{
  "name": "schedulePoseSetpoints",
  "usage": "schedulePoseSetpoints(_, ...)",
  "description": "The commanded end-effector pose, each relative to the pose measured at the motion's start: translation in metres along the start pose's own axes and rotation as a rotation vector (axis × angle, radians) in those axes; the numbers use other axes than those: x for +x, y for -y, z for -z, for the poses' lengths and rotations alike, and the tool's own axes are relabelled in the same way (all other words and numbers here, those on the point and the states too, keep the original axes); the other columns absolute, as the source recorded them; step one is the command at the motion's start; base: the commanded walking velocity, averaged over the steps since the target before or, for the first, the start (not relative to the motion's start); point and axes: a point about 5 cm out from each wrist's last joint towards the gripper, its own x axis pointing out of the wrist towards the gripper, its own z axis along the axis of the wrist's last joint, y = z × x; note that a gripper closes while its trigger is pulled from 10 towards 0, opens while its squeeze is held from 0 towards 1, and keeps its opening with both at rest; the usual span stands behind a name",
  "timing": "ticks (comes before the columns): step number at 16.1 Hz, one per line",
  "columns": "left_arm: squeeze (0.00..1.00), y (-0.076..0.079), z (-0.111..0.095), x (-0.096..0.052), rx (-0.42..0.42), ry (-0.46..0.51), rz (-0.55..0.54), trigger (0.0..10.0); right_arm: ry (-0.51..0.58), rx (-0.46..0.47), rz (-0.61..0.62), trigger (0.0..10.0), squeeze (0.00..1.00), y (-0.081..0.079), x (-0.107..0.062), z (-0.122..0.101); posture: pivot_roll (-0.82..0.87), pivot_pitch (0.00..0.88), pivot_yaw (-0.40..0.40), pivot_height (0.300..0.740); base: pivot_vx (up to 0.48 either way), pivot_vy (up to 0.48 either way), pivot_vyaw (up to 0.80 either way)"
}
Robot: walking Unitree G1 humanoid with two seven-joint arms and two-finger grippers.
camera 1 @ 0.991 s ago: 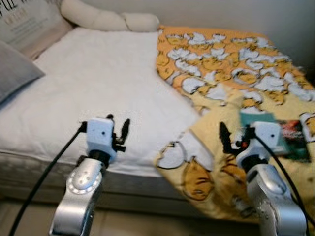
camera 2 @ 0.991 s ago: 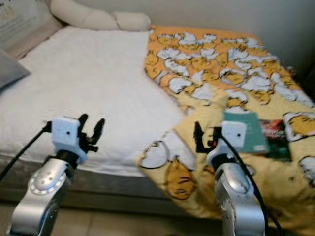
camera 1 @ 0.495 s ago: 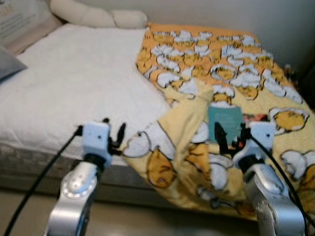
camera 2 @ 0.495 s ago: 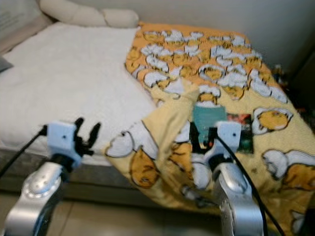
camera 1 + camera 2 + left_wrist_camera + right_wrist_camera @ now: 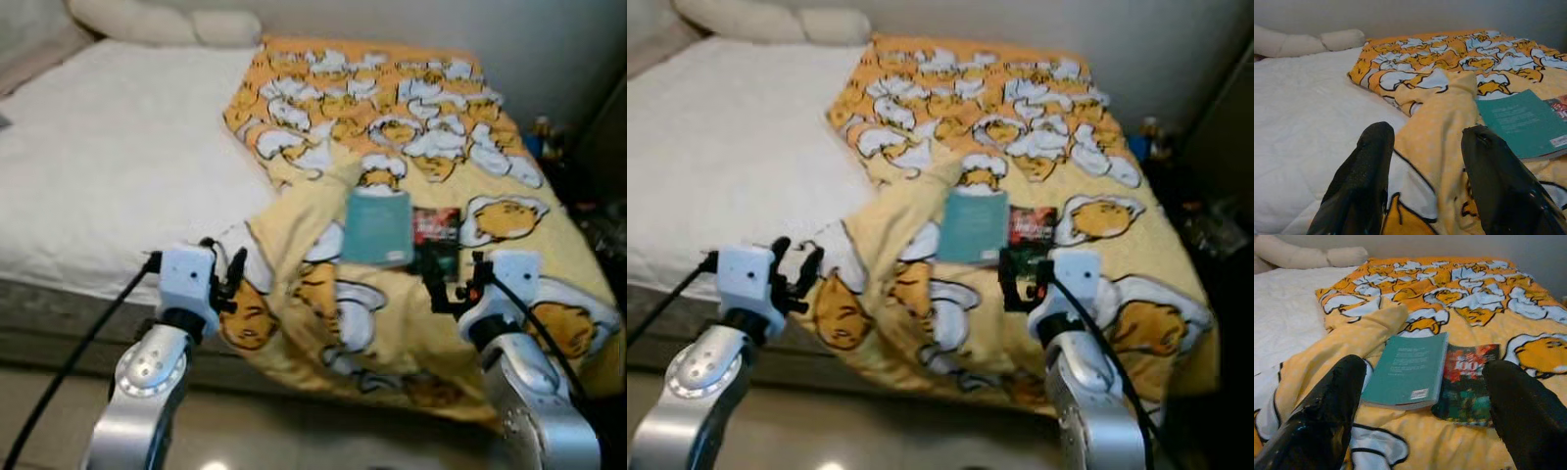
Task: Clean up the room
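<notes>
Landmark: take the teal book as your reference; it lies flat, back cover up, on the yellow duck-print blanket.
Teal book writing: you can see a few lines of small print on the cover and a white barcode sticker near one corner, but the text is too small to read.
Dark book: it lies touching the teal book's long edge, on the side toward the dark corner of the room; the cover is dark green and black with a red patch and pale lettering that you cannot make out.
Blanket: it spreads under both books and away to the wall; on the teal book's other side a thick rumpled fold of it rises and drapes over the bed's near edge.
White mattress cover: beyond that fold from the teal book, bare and quilted.
Cream bolster pillow: far from the teal book, at the head of the bed against the wall.
Right gripper: you have it just short of the dark book, at the near edge of the blanket, its black fingers spread wide with both books seen between them, holding nothing.
Left gripper: well to the fold side of the teal book, at the bed's edge over the draped blanket, fingers apart and empty.
</notes>
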Motion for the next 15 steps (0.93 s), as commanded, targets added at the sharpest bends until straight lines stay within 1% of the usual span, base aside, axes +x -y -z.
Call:
schedulePoseSetpoints(1,0.00,0.0035,-0.0033,0.0024,0.004,0.007,0.024,10.0,0.008,-0.008,0.025,10.0,0.00,0.0060,-0.0010,-0.0011,-0.05,0.000,0.023,0.740,0.000,-0.461,0.00)
schedulePoseSetpoints(6,0.00,0.0033,-0.0036,0.0018,0.010,0.006,0.030,10.0,-0.003,-0.002,0.031,10.0,0.00,0.0062,-0.0041,0.0031,-0.05,0.000,0.026,0.740,0.000,-0.462,0.00)
schedulePoseSetpoints(10,0.00,0.0029,-0.0043,0.0027,0.010,0.014,0.027,10.0,-0.006,-0.001,0.028,10.0,0.00,0.0048,-0.0031,0.0041,-0.05,0.000,0.028,0.740,0.000,-0.414,0.00)
schedulePoseSetpoints(11,0.00,0.0020,-0.0051,0.0038,-0.012,0.013,0.014,10.0,-0.008,0.001,0.029,10.0,0.00,0.0050,-0.0026,0.0044,-0.05,0.000,0.028,0.740,0.000,0.000,0.00)
schedulePoseSetpoints(12,0.00,0.0016,-0.0060,0.0043,-0.011,0.013,0.015,10.0,-0.010,0.003,0.030,10.0,0.00,0.0050,-0.0024,0.0047,-0.05,0.000,0.029,0.740,0.000,0.000,0.00)
schedulePoseSetpoints(13,0.00,0.0014,-0.0054,0.0047,0.025,0.000,0.023,10.0,-0.013,0.009,0.029,10.0,0.00,0.0045,-0.0023,0.0052,-0.05,0.000,0.029,0.740,0.000,0.000,0.00)
schedulePoseSetpoints(15,0.00,0.0013,-0.0044,0.0050,0.025,-0.007,0.030,10.0,-0.019,0.016,0.025,10.0,0.00,0.0032,-0.0025,0.0061,-0.06,0.000,0.034,0.740,0.000,0.000,0.00)
